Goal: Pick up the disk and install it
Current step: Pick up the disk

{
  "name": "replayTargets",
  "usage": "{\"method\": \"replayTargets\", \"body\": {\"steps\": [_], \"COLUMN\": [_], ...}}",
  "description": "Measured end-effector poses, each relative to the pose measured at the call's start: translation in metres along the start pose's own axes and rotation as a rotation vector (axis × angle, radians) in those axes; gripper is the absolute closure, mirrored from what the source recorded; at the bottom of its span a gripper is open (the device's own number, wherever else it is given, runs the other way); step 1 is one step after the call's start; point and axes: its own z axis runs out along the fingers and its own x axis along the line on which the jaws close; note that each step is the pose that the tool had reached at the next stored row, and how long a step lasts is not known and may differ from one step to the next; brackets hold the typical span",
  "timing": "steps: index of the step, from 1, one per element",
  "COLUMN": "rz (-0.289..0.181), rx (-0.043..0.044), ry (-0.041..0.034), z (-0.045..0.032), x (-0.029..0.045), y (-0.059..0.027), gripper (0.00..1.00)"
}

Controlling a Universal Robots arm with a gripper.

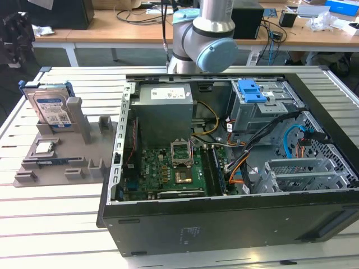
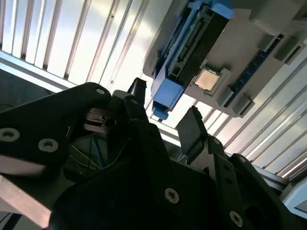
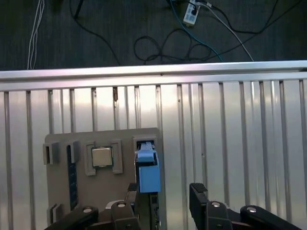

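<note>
Gripper as I saw it in both wrist views — fingers spread, holding nothing; the disk stood on edge in the grey fixture on the slatted table, showing in the gap between them, nearer one finger

Bright and even over the table in the exterior view. Hard white glare on it just past the jaws in the second wrist view, gripper dark against it. Softer grey light in the first wrist view, dim floor far beyond the jaws.
</note>
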Motion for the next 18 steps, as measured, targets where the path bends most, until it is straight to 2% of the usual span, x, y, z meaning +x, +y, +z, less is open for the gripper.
{"method": "replayTargets", "body": {"steps": [1, 2, 8, 14, 16, 18], "rz": [0.000, -0.002, -0.043, -0.044, -0.044, -0.044], "rx": [0.0000, 0.0003, -0.0007, -0.0006, -0.0006, -0.0006], "ry": [0.0039, 0.0048, 0.0139, 0.0151, 0.0162, 0.0169], "z": [0.0039, 0.0067, 0.0179, 0.0303, 0.0384, 0.0424], "x": [0.0133, 0.0164, 0.0171, 0.0173, 0.0175, 0.0172], "y": [-0.0008, -0.0010, -0.0053, -0.0058, -0.0062, -0.0063], "gripper": [0.46, 0.46, 0.46, 0.46, 0.46, 0.46]}}
